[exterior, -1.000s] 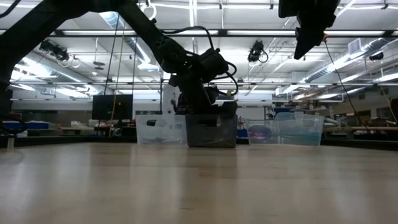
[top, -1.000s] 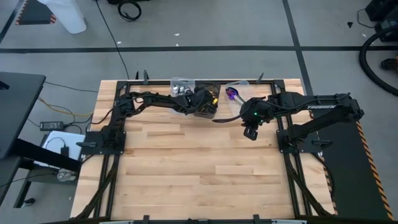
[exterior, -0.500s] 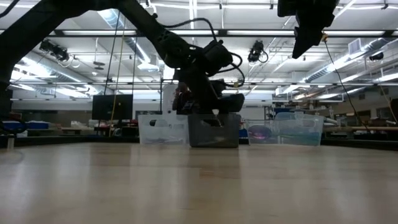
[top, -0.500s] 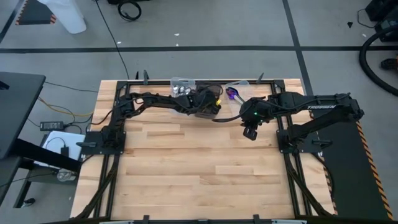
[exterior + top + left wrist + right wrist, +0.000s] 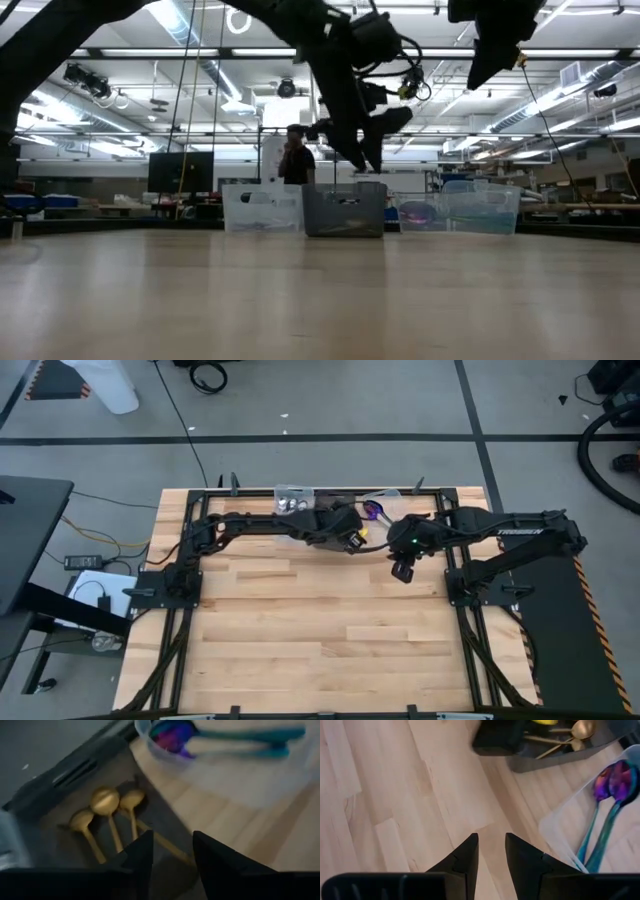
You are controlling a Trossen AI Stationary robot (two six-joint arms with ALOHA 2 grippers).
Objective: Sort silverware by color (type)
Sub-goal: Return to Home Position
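Note:
Three gold spoons (image 5: 106,802) lie in a dark bin (image 5: 345,210) at the table's far edge. Right of it, a clear bin (image 5: 470,208) holds blue-purple rainbow spoons (image 5: 612,790). Left of it, another clear bin (image 5: 262,208) holds silver spoons (image 5: 290,503). My left gripper (image 5: 172,865) hangs open and empty above the dark bin's right near side, and the low view shows this gripper (image 5: 368,140) only just above the bin's rim. My right gripper (image 5: 490,852) waits high over bare wood, near the rainbow bin, its fingers slightly apart with nothing between them.
A black frame (image 5: 200,510) runs along the table's far and side edges behind the bins. The near half of the wooden table (image 5: 320,640) shows only bare boards. A person (image 5: 295,160) stands in the room beyond the table.
My left gripper has risen out of the dark bin and drawn toward the table's right and near edges, tipping up as it went. It now hangs above the bin's rim, and nothing has come up with it.

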